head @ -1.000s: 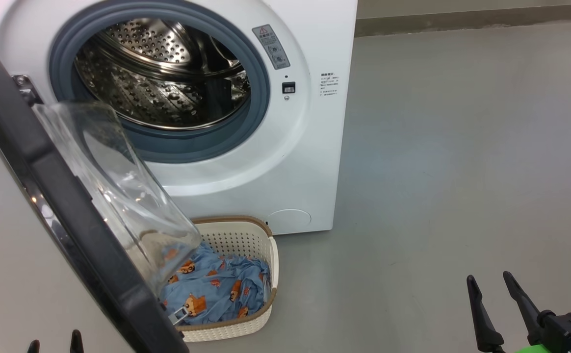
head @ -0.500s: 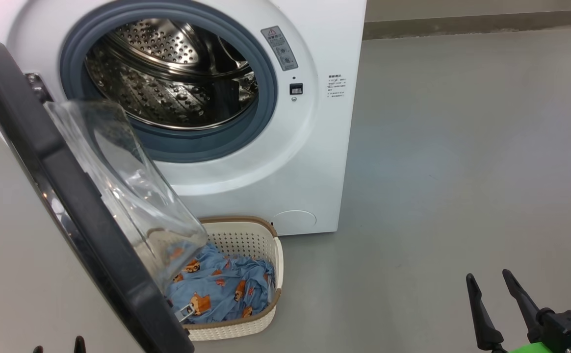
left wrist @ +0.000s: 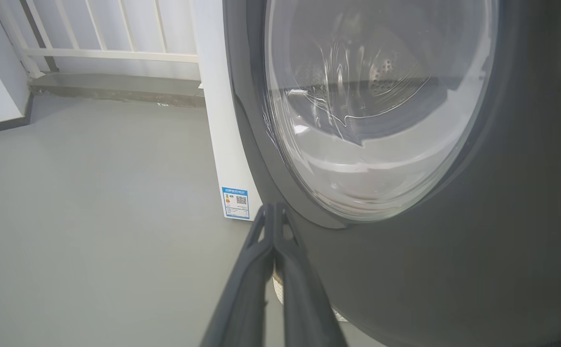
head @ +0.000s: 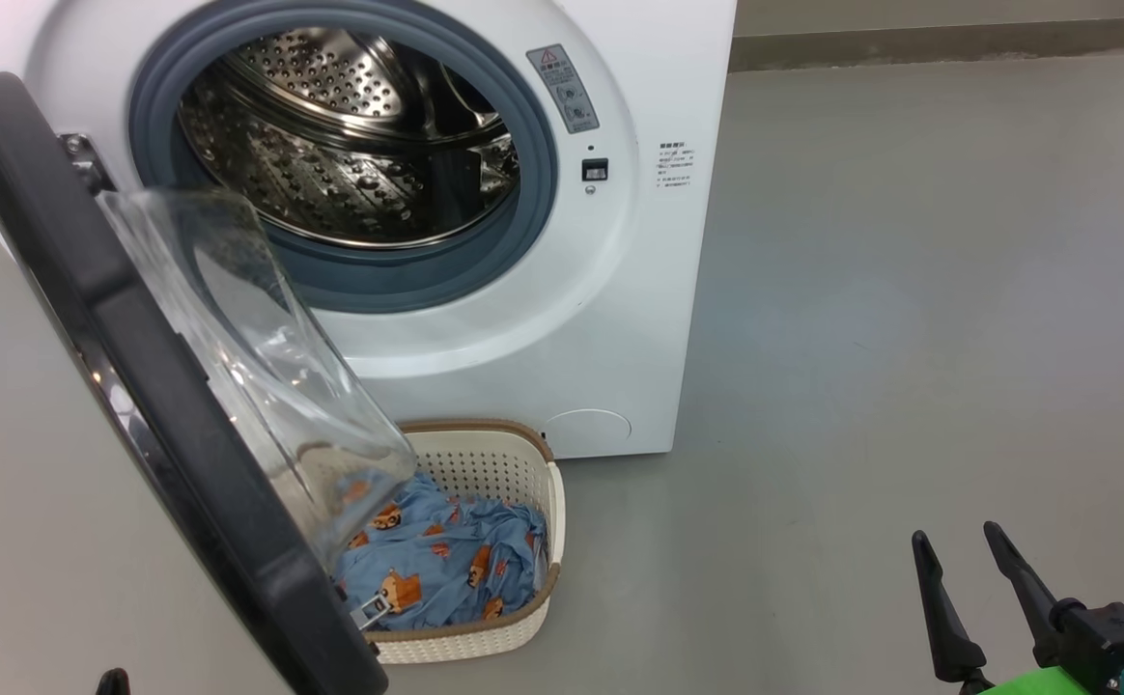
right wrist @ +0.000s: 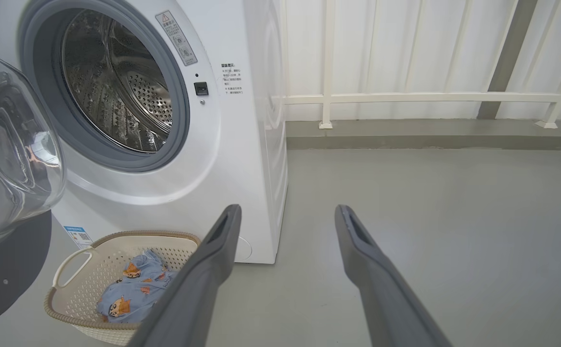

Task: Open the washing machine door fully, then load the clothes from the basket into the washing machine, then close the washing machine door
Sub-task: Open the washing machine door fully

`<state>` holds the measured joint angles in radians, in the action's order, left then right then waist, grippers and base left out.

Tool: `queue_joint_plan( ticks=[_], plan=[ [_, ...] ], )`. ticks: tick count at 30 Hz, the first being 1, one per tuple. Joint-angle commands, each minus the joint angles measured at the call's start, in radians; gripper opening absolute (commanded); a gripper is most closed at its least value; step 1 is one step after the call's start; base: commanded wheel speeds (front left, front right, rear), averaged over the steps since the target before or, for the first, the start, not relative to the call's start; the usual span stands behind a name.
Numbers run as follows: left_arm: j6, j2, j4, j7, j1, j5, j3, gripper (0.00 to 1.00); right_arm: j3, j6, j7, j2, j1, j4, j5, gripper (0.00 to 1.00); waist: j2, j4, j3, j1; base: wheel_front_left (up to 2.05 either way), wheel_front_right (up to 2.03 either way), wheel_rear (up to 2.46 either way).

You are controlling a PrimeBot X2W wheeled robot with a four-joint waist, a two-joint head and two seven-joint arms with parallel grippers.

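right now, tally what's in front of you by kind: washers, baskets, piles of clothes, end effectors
washing machine: 1, its door swung open
basket: 1
clothes pile: 1, in the basket; number of garments can't be told
end effectors: 2, left end effector shut, right end effector open
total: 5

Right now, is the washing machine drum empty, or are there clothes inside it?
Empty, as far as it shows: the drum is bare shiny metal, and the clothes lie in the basket.
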<state>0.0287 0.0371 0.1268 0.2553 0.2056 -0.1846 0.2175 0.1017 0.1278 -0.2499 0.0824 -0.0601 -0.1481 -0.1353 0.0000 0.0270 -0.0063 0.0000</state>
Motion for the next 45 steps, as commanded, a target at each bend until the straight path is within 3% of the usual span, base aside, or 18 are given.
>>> queue_joint_plan(
  ticks=[1, 7, 12, 17, 21, 25, 29, 35, 39, 45],
  plan=[
    [0.006, 0.013, -0.029, 0.006, -0.027, -0.003, 0.035, 0.0, -0.03, 0.003, -0.012, 0.01, 0.037, 0.022, 0.002, 1.0, 0.0, 0.001, 0.0, 0.0, 0.0, 0.0, 0.0],
    [0.016, 0.013, -0.031, 0.006, -0.029, -0.015, 0.047, 0.0, -0.034, 0.003, -0.012, 0.006, 0.036, 0.021, 0.003, 1.0, 0.0, 0.006, 0.003, 0.0, 0.0, 0.0, 0.0],
    [0.068, 0.013, -0.087, 0.006, -0.059, -0.081, 0.144, 0.0, -0.031, 0.003, -0.012, 0.005, 0.036, 0.024, 0.003, 1.0, 0.0, 0.012, 0.003, 0.0, 0.0, 0.0, 0.0],
    [0.081, 0.013, -0.264, 0.006, -0.122, -0.092, 0.232, 0.0, -0.031, 0.003, -0.012, 0.007, 0.03, 0.022, 0.004, 1.0, 0.0, 0.024, 0.001, 0.0, 0.0, 0.0, 0.0],
    [0.088, 0.013, -0.468, 0.006, -0.168, -0.064, 0.225, 0.0, -0.037, 0.003, -0.012, 0.005, 0.027, 0.018, 0.005, 1.0, 0.0, 0.033, -0.004, 0.0, 0.0, 0.0, 0.0],
    [0.061, 0.013, -0.685, 0.006, -0.206, -0.049, 0.086, 0.0, -0.037, 0.003, -0.012, 0.005, 0.018, 0.018, 0.004, 1.0, 0.0, 0.049, -0.006, 0.0, 0.0, 0.0, 0.0],
    [0.024, 0.013, -0.813, 0.001, -0.22, -0.049, -0.16, 0.0, -0.037, 0.003, -0.012, 0.002, 0.012, 0.016, 0.004, 1.0, 0.0, 0.063, -0.008, 0.0, 0.0, 0.0, 0.0],
    [0.011, 0.013, -0.759, -0.122, -0.197, -0.099, -0.515, 0.0, -0.041, 0.003, -0.012, -0.003, 0.013, 0.014, 0.002, 1.0, 0.0, 0.075, -0.003, 0.0, 0.0, 0.0, 0.0],
    [0.053, 0.013, -0.673, -0.187, -0.164, -0.132, -0.596, 0.0, -0.042, 0.003, -0.012, -0.008, 0.014, 0.013, -0.001, 1.0, 0.0, 0.079, 0.002, 0.0, 0.0, 0.0, 0.0],
    [0.101, 0.016, -0.539, -0.262, -0.124, -0.12, -0.611, 0.0, -0.043, 0.003, -0.012, -0.011, 0.012, 0.01, -0.001, 1.0, 0.0, 0.082, 0.008, 0.0, 0.0, 0.0, 0.0]
  ],
)
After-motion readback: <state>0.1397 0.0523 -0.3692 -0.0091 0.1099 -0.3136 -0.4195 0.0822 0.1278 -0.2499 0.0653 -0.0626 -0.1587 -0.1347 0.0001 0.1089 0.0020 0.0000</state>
